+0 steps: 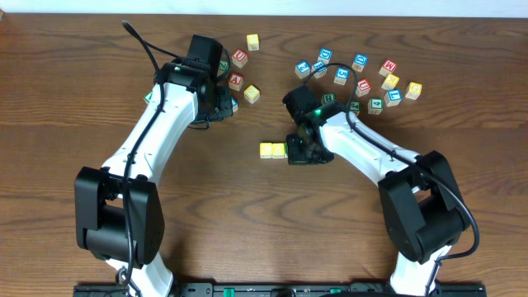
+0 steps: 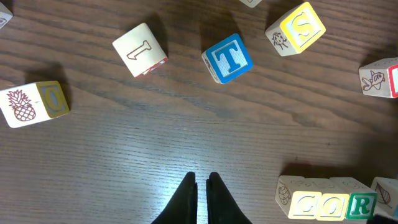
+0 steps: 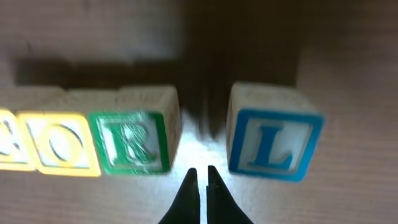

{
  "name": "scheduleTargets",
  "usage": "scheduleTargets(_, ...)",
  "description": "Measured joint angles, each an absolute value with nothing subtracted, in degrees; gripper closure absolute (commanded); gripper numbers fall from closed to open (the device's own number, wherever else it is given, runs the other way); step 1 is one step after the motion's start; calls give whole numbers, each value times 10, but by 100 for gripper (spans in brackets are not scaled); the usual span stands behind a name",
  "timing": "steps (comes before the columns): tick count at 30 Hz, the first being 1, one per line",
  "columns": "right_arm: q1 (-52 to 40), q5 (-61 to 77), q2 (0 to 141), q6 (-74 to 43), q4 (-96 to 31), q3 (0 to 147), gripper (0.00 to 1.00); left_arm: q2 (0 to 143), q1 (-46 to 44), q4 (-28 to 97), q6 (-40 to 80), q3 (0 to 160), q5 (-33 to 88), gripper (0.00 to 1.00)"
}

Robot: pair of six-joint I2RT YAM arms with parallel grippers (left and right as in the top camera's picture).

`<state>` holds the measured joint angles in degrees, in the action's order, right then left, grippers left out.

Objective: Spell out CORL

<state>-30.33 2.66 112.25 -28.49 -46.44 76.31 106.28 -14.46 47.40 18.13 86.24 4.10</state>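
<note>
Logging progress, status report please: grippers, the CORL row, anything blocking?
Left gripper shut, empty. Right gripper shut, empty. COR row lined up; L block right of it, gap between. Nothing in the gap.

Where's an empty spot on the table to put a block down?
Bare wood lies below the yellow blocks, between the left arm and right arm, and along the table's left side. It's crowded up top, among the scattered blocks.
</note>
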Motion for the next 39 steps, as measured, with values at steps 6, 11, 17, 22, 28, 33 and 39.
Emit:
scheduleTargets(6, -303, 8, 1122, -284, -413, 763, 99, 1063, -145, 474, 181, 862, 41, 92)
scheduleTargets(11, -302, -10, 1122, -284, -380, 763, 99, 1063, -145, 473, 181, 862, 41, 92)
scheduleTargets(17, -302, -22, 1122, -284, -356, 763, 99, 1063, -145, 473, 181, 862, 41, 92)
scheduleTargets(22, -302, -24, 1122, -284, -336, 763, 99, 1063, -145, 473, 181, 862, 41, 93)
scheduleTargets(28, -302, -24, 1122, -284, -317, 763, 99, 1063, -145, 473, 181, 862, 41, 92)
scheduleTargets(33, -302, -17, 1128, -278, -312, 763, 99, 1063, -145, 473, 181, 862, 41, 93)
scheduleTargets(39, -308, -9, 1130, -275, -312, 763, 99, 1063, -145, 473, 181, 862, 41, 93)
